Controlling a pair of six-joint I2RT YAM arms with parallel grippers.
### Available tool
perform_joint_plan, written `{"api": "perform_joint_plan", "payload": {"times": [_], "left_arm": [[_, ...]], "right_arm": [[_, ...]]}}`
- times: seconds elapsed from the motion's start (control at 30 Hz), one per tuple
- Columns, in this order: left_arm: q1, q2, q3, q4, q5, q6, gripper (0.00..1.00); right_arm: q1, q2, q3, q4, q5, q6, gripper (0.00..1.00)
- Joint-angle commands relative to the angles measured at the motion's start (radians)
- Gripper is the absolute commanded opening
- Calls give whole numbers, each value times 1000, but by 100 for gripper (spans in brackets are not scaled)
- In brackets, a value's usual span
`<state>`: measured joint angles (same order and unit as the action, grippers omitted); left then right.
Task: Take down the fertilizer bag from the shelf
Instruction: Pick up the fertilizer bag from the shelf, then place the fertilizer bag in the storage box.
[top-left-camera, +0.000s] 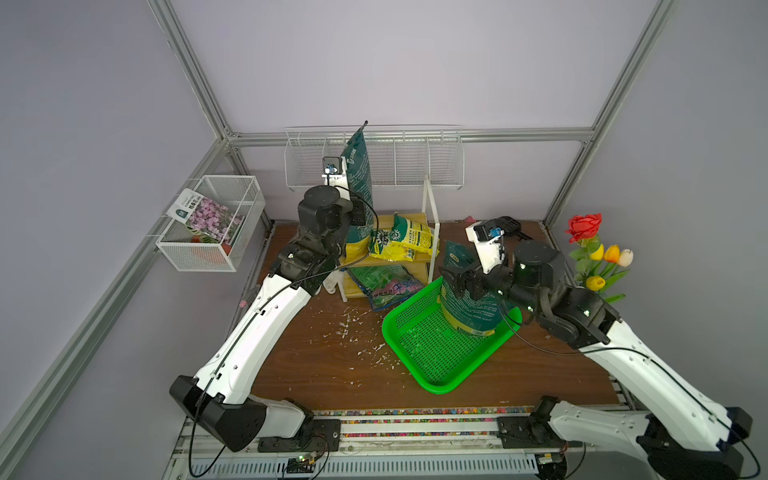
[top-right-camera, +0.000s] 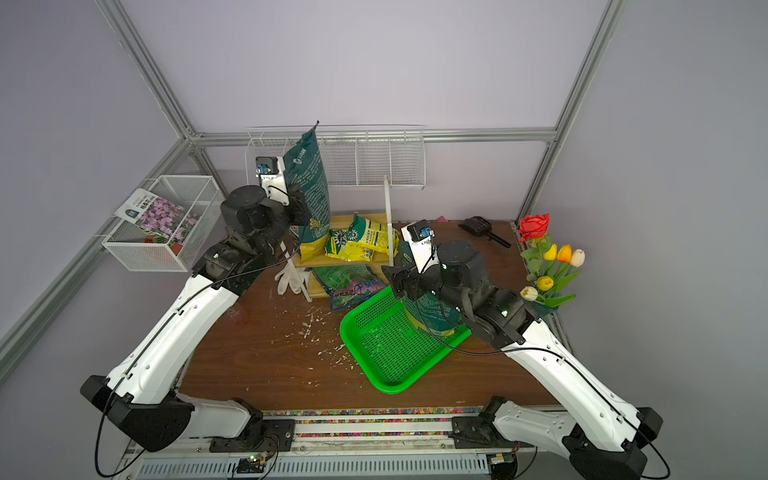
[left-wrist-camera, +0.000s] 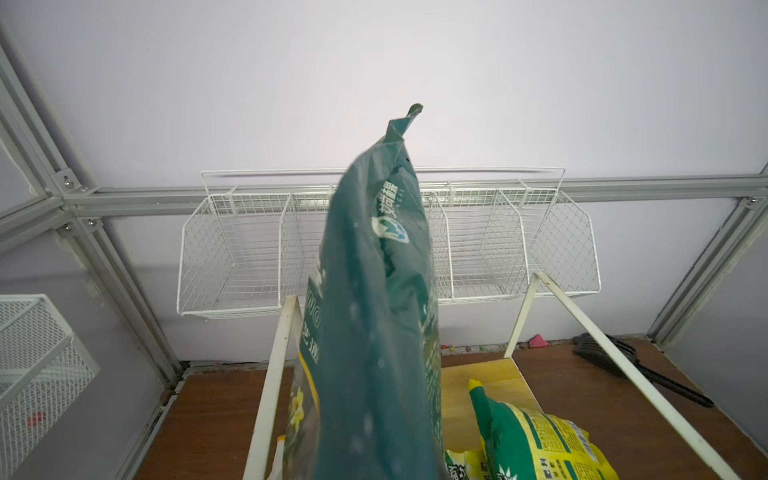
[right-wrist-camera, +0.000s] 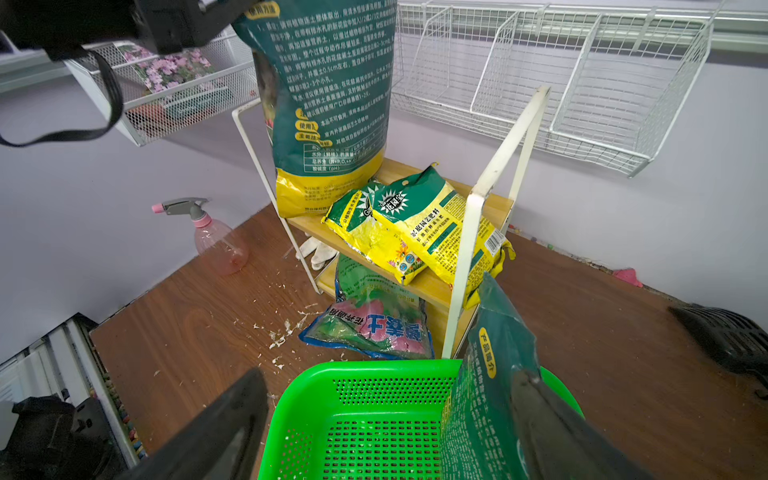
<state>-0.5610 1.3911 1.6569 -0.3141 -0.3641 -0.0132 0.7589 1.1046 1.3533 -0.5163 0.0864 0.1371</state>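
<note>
the left gripper (top-right-camera: 303, 206) is pinched tight on the edge of the tall green fertilizer bag (top-left-camera: 358, 174), which stands upright at the left end of the shelf (right-wrist-camera: 494, 203), on its top board, next to two yellow packets (right-wrist-camera: 436, 224). the right gripper (right-wrist-camera: 388, 382) hangs with jaws spread wide, holding nothing, one finger right beside a second green bag (top-left-camera: 469, 311) standing in the green basket (top-left-camera: 432, 365).

Out of sight
The left tool (top-right-camera: 300, 208) has its jaws hidden by the tall green bag (left-wrist-camera: 374, 311), its base cropped.
</note>
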Motion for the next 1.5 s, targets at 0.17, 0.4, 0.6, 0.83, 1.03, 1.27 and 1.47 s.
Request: {"api": "perform_joint_plan", "payload": {"times": [0.17, 0.4, 0.6, 0.83, 1.03, 1.27, 1.47], "left_arm": [[-1, -35, 194, 202, 35, 104, 0], [0, -70, 250, 164, 100, 83, 0], [-1, -184, 212, 80, 329, -66, 0], [0, -263, 200, -28, 630, -175, 0], [-1, -329, 156, -38, 757, -176, 0], [0, -311, 131, -115, 967, -157, 0], [1, -301, 90, -128, 1036, -157, 0]], "right_arm": [[4, 30, 39, -31, -11, -10, 94], [4, 43, 42, -30, -21, -5, 94], [4, 46, 56, -31, -8, 13, 95], [3, 107, 187, -118, -35, 7, 99], [-36, 115, 274, -37, -195, -36, 97], [-184, 168, 346, 156, -605, 76, 95], [-334, 215, 284, 501, -890, 334, 93]]}}
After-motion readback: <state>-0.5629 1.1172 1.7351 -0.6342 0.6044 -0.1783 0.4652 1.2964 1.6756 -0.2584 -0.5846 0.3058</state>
